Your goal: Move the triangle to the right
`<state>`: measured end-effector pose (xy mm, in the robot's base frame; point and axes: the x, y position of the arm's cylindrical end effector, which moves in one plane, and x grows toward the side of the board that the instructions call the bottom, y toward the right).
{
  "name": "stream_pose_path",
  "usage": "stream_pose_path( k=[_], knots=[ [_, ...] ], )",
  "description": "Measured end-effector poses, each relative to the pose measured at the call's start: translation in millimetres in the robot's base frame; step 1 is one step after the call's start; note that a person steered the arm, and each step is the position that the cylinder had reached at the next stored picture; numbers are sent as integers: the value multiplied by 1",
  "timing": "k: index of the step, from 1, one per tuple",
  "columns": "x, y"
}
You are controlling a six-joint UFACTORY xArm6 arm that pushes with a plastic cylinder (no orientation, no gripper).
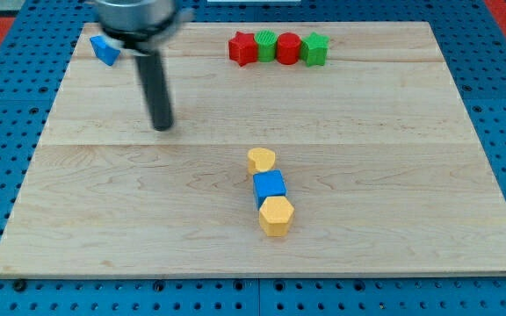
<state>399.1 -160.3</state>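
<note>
1. My tip [162, 127] rests on the bench [393, 228], touching no block; this end effector is a bare rod with nothing to open or clamp.
2. The blue triangle [105, 49] sits at the view's top-left, up-left of my tip.
3. Risk: I judge a push from here could drive it leftward, off the edge.
4. The arm partly hides the blue triangle's right side.

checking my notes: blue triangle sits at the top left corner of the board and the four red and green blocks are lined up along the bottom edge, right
Not quite. The blue triangle is at the board's top left, but the camera view shows the red and green blocks lined up along the top edge, not the bottom. My tip is below and right of the triangle.
</note>
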Motion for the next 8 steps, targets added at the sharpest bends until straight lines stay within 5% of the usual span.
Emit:
stream_pose_path(
  k=[2, 3, 5, 8],
  knots=[
    [-95, -129],
    [-129, -144],
    [-147, -78],
    [-147, -67]
  ],
)
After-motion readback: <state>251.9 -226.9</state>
